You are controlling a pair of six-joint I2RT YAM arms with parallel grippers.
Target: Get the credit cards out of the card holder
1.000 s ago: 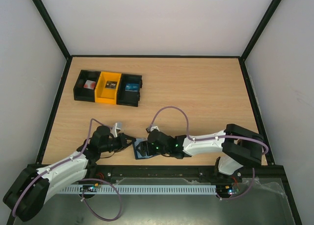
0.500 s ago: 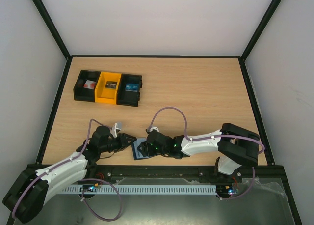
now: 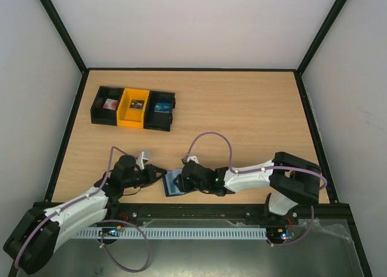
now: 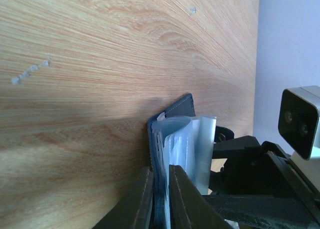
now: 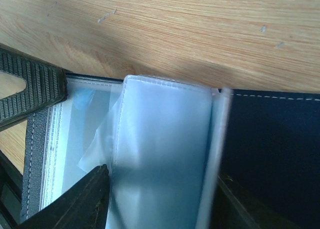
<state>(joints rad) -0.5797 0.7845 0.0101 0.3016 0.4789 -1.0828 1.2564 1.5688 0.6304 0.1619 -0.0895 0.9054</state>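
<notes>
Down by the near edge of the wooden table (image 3: 254,107), the card holder (image 3: 172,185) sat between the two arms. It was opened up, with its clear plastic sleeves (image 5: 165,139) fanned out from the dark navy cover (image 5: 270,149). The left gripper (image 4: 160,173) was pinched on one edge of that cover, its fingers (image 4: 142,194) close together with little but the cover between them. The right gripper (image 5: 162,189) was at the other side, its fingers (image 5: 90,194) standing apart with a folded bunch of sleeves between them. Whether they were actually squeezing the plastic I couldn't tell. A bluish patch (image 5: 85,96) showed through one sleeve, too blurred to call a card.

Well apart, toward the far left of the table, three small bins stood touching in a row. These were the left black bin (image 3: 103,118), a yellow bin (image 3: 132,122) and the right black bin (image 3: 160,125). Something blue (image 3: 160,107) lay in the right one and something red and white (image 3: 109,104) in the left.
</notes>
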